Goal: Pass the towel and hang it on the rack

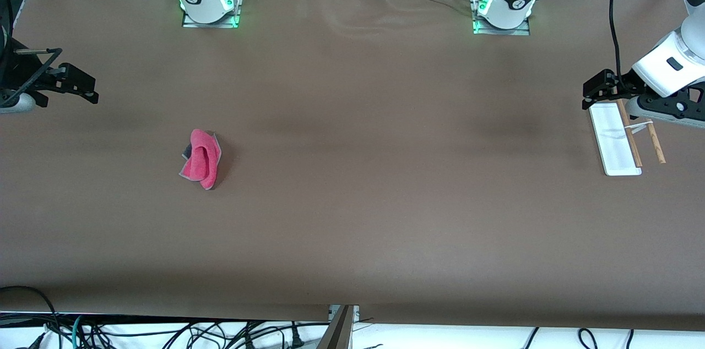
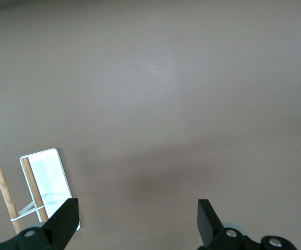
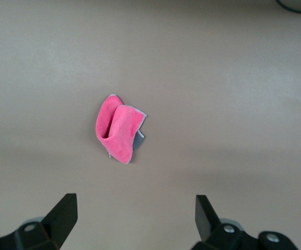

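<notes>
We are reading no brand, label or legible writing anywhere in these views.

Going across the front view from its left side, we are finding the right gripper [image 1: 82,90] hanging over the brown worktop [image 1: 352,217] at the right arm's end, near that edge. Its black fingers [image 3: 61,216] are standing wide apart with nothing between them, touching nothing.

Next we are seeing the small soft towel, bright pink with a dark grey underside [image 1: 200,159], lying crumpled and folded over itself on the worktop, toward the right arm's end and well apart from every edge. In the right wrist view the towel [image 3: 120,134] is lying out ahead of the spread fingers, clear of them.

At the left arm's end, the small rack with a flat white rectangular base and two thin brown wooden rods [image 1: 617,145] is sitting close to that edge. The left gripper [image 1: 597,90] is hovering over the rack's base, its fingers [image 2: 64,221] also spread wide, holding nothing.

The worktop is a plain matte brown sheet. Both arm bases are glowing green along the edge farthest from the front camera, and dark cables [image 1: 137,332] are trailing below the nearest edge.
</notes>
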Tool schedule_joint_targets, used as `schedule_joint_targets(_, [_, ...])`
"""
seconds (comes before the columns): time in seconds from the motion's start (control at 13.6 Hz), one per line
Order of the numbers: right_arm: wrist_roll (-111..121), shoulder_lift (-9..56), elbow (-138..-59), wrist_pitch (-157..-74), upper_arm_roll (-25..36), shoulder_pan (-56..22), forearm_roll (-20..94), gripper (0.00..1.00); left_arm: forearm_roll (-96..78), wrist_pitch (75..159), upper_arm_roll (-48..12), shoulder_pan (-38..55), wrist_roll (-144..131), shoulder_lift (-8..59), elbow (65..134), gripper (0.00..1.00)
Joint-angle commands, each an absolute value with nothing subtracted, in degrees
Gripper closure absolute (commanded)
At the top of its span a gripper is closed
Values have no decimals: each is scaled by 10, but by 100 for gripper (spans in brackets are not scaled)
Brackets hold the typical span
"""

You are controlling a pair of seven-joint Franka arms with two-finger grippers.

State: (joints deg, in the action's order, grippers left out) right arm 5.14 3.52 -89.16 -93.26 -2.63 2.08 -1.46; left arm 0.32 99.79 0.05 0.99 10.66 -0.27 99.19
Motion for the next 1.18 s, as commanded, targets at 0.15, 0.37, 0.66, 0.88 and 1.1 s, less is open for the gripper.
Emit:
schedule_joint_targets(0.15, [55,38,-888,-934,-33,24,-16,0,4,984,3,12,120,-2,983,0])
schedule_joint_targets(0.37, [57,54,-891,-933,-33,24,-16,0,4,984,3,13,120,-3,983,0])
schedule_joint_targets(0.66, [56,96,-892,-937,-34,17,-17,0,4,978,2,14,120,-3,983,0])
schedule_joint_targets(0.88, [55,143,-891,-982,-35,4,-27,0,4,978,3,11,120,-2,983,0])
schedule_joint_targets(1.1, [47,199,-892,-1037,-34,1,-22,0,0,968,5,10,120,-2,983,0])
